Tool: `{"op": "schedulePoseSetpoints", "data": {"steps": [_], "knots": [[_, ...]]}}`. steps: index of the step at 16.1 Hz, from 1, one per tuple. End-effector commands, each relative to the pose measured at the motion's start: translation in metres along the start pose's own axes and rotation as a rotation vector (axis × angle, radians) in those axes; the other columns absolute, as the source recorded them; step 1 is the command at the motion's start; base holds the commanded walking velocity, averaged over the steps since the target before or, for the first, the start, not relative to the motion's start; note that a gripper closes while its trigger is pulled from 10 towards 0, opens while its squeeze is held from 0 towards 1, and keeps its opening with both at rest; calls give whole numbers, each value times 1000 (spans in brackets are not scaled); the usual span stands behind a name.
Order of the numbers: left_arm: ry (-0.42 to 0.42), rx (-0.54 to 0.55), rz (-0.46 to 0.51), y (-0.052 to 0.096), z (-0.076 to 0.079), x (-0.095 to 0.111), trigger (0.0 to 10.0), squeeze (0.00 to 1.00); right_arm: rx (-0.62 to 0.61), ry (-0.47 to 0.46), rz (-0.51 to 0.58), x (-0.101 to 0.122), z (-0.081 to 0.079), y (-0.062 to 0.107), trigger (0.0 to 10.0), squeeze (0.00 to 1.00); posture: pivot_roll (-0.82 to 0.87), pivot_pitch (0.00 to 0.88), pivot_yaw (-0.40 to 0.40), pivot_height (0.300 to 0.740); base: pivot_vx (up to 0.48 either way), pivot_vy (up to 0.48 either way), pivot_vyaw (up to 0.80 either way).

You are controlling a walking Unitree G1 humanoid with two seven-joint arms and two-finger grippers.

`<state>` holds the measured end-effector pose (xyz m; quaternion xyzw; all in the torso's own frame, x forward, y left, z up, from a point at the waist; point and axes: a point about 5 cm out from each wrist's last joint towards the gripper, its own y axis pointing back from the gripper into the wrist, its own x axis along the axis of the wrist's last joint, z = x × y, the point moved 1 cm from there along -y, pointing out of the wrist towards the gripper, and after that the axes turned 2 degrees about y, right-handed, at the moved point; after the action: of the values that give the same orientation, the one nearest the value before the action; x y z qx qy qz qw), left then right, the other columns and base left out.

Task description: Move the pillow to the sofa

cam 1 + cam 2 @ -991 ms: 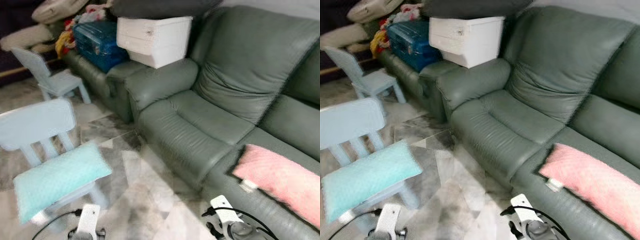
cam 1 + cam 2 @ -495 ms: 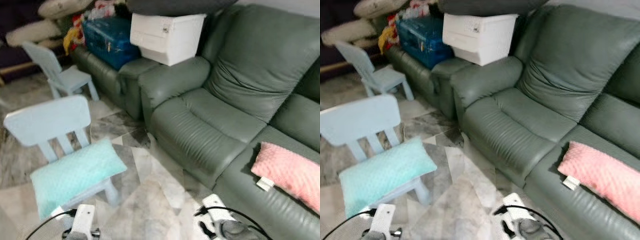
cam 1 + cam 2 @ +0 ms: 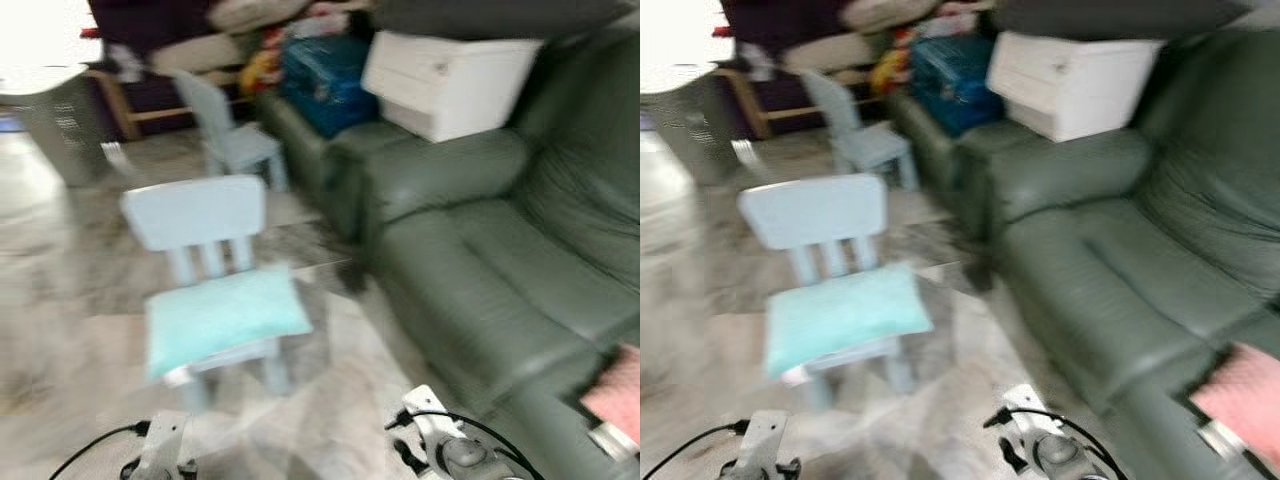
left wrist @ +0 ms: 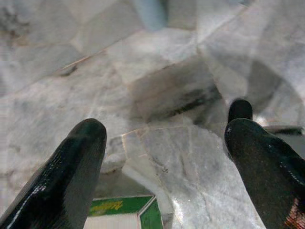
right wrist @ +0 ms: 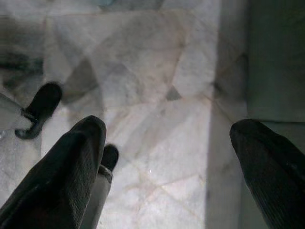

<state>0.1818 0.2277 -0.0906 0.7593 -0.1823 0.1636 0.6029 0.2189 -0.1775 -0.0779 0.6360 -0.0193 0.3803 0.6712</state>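
A light teal pillow (image 3: 225,315) lies on the seat of a small pale blue chair (image 3: 195,210) in the middle of the blurred head views. The green sofa (image 3: 470,280) runs along the right. A pink pillow (image 3: 620,395) lies on its seat at the lower right edge. Both arms hang low at the bottom of the head views, well short of the chair. My left gripper (image 4: 162,138) is open over the marble floor. My right gripper (image 5: 167,133) is open too, above the floor beside the sofa's base.
A second small chair (image 3: 225,130) stands further back. A white box (image 3: 450,80) and a blue case (image 3: 325,75) sit on the sofa's far end. A grey bin (image 3: 60,125) stands at the left. A green-and-white box (image 4: 126,212) lies on the floor below my left gripper.
The camera has swung left, so the whole scene has slid right. The chair and teal pillow now sit near the centre, and the pink pillow is almost out of frame. Both grippers stay open.
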Motion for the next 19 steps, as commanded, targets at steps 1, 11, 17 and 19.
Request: {"op": "schedulePoseSetpoints", "data": {"steps": [1, 11, 17, 19], "knots": [[-16, -1, -5, 0, 0, -1, 10000, 0, -1, -2, -5, -1, 0, 0, 10000, 0, -70, 0, 5, 740, 0, 0, 800], [156, -2, 38, 1, 1, -1, 10000, 0, -128, -590, 28, -14, -4, 1, 10000, 0, -65, 0, 9, 740, 0, 0, 80], [351, -82, 328, 4, -11, 62, 10000, 0, -148, -697, 416, 59, 59, 13, 10000, 0, -78, 0, 16, 740, 0, 0, 0], [372, -157, 649, 25, -24, 142, 10000, 0, -145, -615, 653, 96, 69, 28, 10000, 0, -80, 0, 8, 740, 0, 0, 0]]}}
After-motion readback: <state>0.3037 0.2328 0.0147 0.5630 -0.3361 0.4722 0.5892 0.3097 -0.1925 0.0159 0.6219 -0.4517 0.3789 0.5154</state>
